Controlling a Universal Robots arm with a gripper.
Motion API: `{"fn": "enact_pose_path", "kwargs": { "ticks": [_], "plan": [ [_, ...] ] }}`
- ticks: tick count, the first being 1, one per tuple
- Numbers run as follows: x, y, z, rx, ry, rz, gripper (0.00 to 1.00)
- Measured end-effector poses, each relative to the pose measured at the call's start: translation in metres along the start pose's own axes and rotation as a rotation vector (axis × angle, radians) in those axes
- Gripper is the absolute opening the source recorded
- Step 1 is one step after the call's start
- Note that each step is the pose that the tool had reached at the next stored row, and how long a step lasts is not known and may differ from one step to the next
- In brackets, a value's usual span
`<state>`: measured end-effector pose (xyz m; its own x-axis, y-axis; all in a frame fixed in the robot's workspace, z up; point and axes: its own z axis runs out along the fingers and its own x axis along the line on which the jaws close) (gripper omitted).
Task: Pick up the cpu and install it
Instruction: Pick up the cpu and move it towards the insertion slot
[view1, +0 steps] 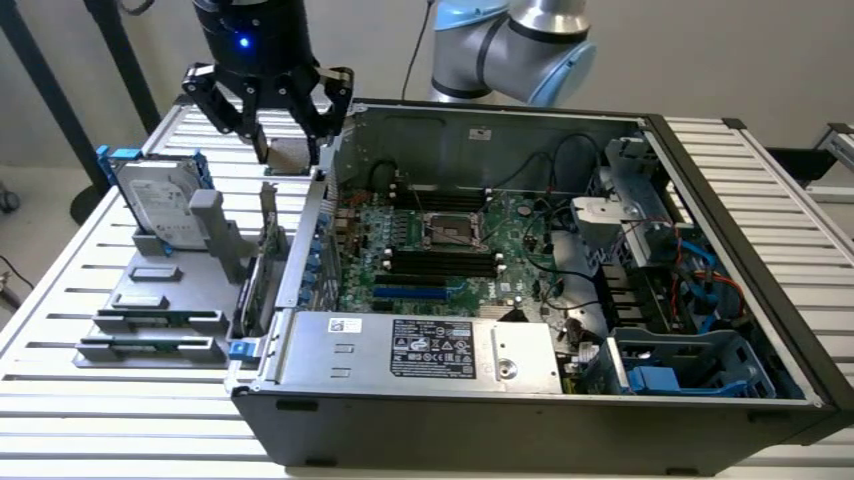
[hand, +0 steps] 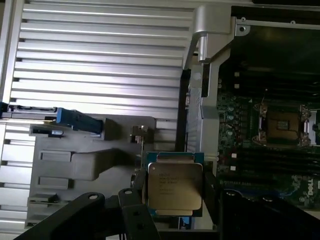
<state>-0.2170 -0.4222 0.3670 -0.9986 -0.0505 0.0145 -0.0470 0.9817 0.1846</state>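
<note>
The cpu (view1: 284, 153) is a small flat square chip with a silvery top (hand: 175, 191). It hangs between the black fingers of my gripper (view1: 283, 140), which is shut on its two opposite edges. In the wrist view the gripper (hand: 174, 202) has one finger (hand: 134, 212) on each side of the chip. The chip is lifted above the slatted table, just outside the open computer case's wall (view1: 324, 200) on the exterior view's left. The empty cpu socket (view1: 451, 232) sits in the middle of the green motherboard, also seen from the wrist (hand: 281, 125).
A grey holder tray (view1: 160, 300) on the exterior view's left carries a hard drive (view1: 158, 205) in a blue bracket and long grey blocks. Inside the case lie a power supply (view1: 414, 350), cables and a blue drive cage (view1: 681, 370). The arm's elbow (view1: 514, 45) is behind the case.
</note>
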Motion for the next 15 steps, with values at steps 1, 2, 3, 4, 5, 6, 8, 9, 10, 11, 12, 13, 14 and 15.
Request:
{"fn": "enact_pose_path", "kwargs": {
  "ticks": [1, 2, 3, 4, 5, 6, 8, 9, 10, 11, 12, 13, 14, 15],
  "plan": [
    [-0.004, -0.0002, -0.0001, -0.0003, 0.0004, 0.0, 0.55],
    [-0.009, -0.0004, -0.0002, -0.0006, 0.0007, -0.001, 0.55],
    [-0.014, -0.0006, -0.0003, -0.0008, 0.0009, -0.001, 0.55],
    [-0.018, -0.0008, -0.0005, -0.0008, 0.0012, -0.001, 0.55],
    [-0.023, -0.001, -0.0006, -0.0009, 0.0012, -0.001, 0.55],
    [-0.027, -0.0011, -0.0007, -0.001, 0.0013, -0.001, 0.55],
    [-0.036, -0.0013, -0.0008, -0.0011, 0.0014, -0.001, 0.55],
    [-0.041, -0.0013, -0.0009, -0.001, 0.0014, -0.001, 0.55],
    [-0.045, -0.0011, -0.0008, -0.0011, 0.0014, -0.001, 0.55],
    [-0.05, -0.0006, -0.0006, -0.001, 0.0016, -0.001, 0.55],
    [-0.054, 0.0002, -0.0001, -0.0005, 0.0019, -0.001, 0.55],
    [-0.058, 0.0014, 0.0009, 0.0016, 0.0022, -0.001, 0.55],
    [-0.061, 0.0029, 0.002, 0.0052, 0.0026, -0.001, 0.55],
    [-0.064, 0.0046, 0.0032, 0.0089, 0.0029, 0.0, 0.55]
  ]
}}
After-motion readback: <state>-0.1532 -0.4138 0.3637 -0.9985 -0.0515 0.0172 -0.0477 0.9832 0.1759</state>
